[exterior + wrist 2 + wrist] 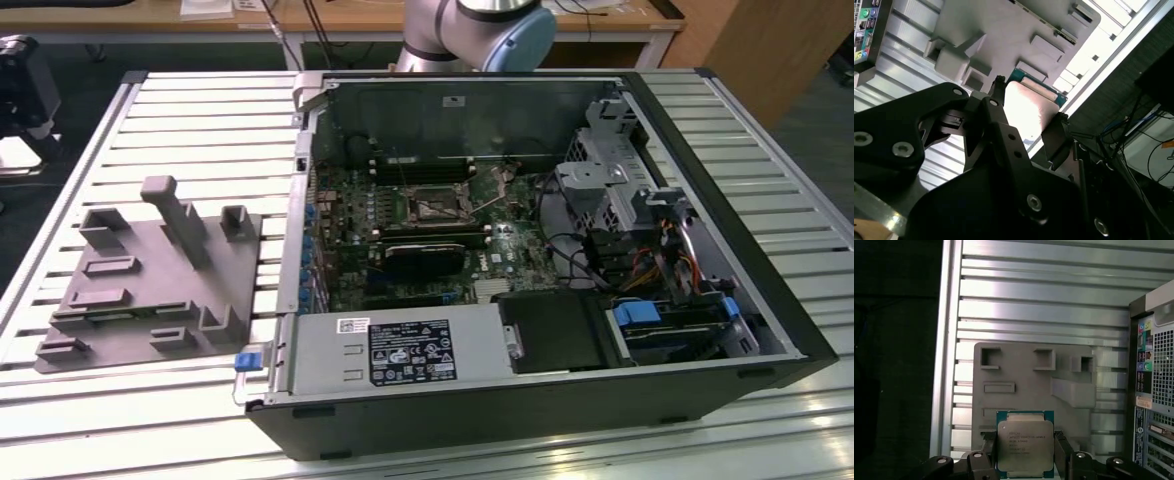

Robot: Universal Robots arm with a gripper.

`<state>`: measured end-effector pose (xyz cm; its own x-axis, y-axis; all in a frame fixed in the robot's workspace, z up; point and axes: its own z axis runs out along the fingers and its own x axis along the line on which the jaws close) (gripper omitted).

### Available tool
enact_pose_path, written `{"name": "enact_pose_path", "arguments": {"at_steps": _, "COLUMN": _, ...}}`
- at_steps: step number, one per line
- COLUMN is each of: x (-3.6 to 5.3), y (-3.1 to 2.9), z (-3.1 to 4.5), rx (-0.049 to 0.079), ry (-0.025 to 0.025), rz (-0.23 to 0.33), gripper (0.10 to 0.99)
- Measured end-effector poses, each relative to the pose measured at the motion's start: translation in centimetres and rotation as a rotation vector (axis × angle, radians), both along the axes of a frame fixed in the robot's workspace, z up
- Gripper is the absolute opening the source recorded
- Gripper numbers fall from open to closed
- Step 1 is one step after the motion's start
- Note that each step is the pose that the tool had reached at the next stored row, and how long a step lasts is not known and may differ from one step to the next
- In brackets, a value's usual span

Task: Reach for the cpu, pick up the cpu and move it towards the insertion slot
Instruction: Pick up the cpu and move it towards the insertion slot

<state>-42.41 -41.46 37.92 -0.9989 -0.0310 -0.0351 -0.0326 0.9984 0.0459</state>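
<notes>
The cpu, a silvery square chip with a green-edged rim, sits between the two black fingers of my gripper, which is shut on it. Both wrist views show it held well above the grey moulded tray. In the second wrist view the cpu looks bright and pale, with a finger on either side of it and the gripper closed around it. The insertion slot is a dark square socket on the motherboard inside the open computer case, to the exterior view's right of the tray.
The case and the tray lie on a slatted metal table. The arm's base stands behind the case. A black block sits just in front of the slot, a power supply and drive cage fill the case. The case's rear ports border the tray.
</notes>
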Motion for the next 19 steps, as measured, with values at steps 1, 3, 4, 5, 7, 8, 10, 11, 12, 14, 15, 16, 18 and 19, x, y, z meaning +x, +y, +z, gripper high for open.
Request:
{"name": "enact_pose_path", "arguments": {"at_steps": 1, "x": 0.25, "y": 0.0, "z": 0.0, "rx": 0.0, "ry": 0.0, "rz": 0.0, "gripper": 0.541}}
{"name": "enact_pose_path", "arguments": {"at_steps": 3, "x": 0.74, "y": 0.0, "z": 0.0, "rx": 0.0, "ry": 0.0001, "rz": 0.0, "gripper": 0.541}}
{"name": "enact_pose_path", "arguments": {"at_steps": 4, "x": 1.02, "y": 0.0, "z": 0.01, "rx": 0.0, "ry": 0.0002, "rz": 0.0, "gripper": 0.541}}
{"name": "enact_pose_path", "arguments": {"at_steps": 5, "x": 1.29, "y": 0.0, "z": 0.0, "rx": 0.0, "ry": 0.0001, "rz": 0.0, "gripper": 0.541}}
{"name": "enact_pose_path", "arguments": {"at_steps": 7, "x": 1.86, "y": 0.0, "z": 0.0, "rx": 0.0, "ry": 0.0002, "rz": 0.0, "gripper": 0.541}}
{"name": "enact_pose_path", "arguments": {"at_steps": 8, "x": 2.15, "y": 0.0, "z": 0.01, "rx": 0.0, "ry": 0.0003, "rz": 0.0, "gripper": 0.541}}
{"name": "enact_pose_path", "arguments": {"at_steps": 10, "x": 2.74, "y": 0.0, "z": 0.01, "rx": 0.0, "ry": 0.0004, "rz": 0.0, "gripper": 0.541}}
{"name": "enact_pose_path", "arguments": {"at_steps": 11, "x": 3.04, "y": 0.0, "z": 0.0, "rx": 0.0, "ry": 0.0004, "rz": 0.0, "gripper": 0.541}}
{"name": "enact_pose_path", "arguments": {"at_steps": 12, "x": 3.31, "y": 0.0, "z": 0.0, "rx": 0.0, "ry": 0.0005, "rz": 0.0, "gripper": 0.541}}
{"name": "enact_pose_path", "arguments": {"at_steps": 14, "x": 3.76, "y": 0.0, "z": 0.0, "rx": 0.0, "ry": 0.0005, "rz": 0.0, "gripper": 0.541}}
{"name": "enact_pose_path", "arguments": {"at_steps": 15, "x": 3.95, "y": 0.0, "z": 0.0, "rx": 0.0, "ry": 0.0005, "rz": 0.0, "gripper": 0.541}}
{"name": "enact_pose_path", "arguments": {"at_steps": 16, "x": 4.14, "y": 0.0, "z": 0.0, "rx": 0.0, "ry": 0.0006, "rz": 0.0, "gripper": 0.541}}
{"name": "enact_pose_path", "arguments": {"at_steps": 18, "x": 4.5, "y": 0.0, "z": 0.0, "rx": 0.0, "ry": 0.0006, "rz": 0.0, "gripper": 0.541}}
{"name": "enact_pose_path", "arguments": {"at_steps": 19, "x": 4.68, "y": 0.0, "z": 0.0, "rx": 0.0, "ry": 0.0005, "rz": 0.0, "gripper": 0.541}}
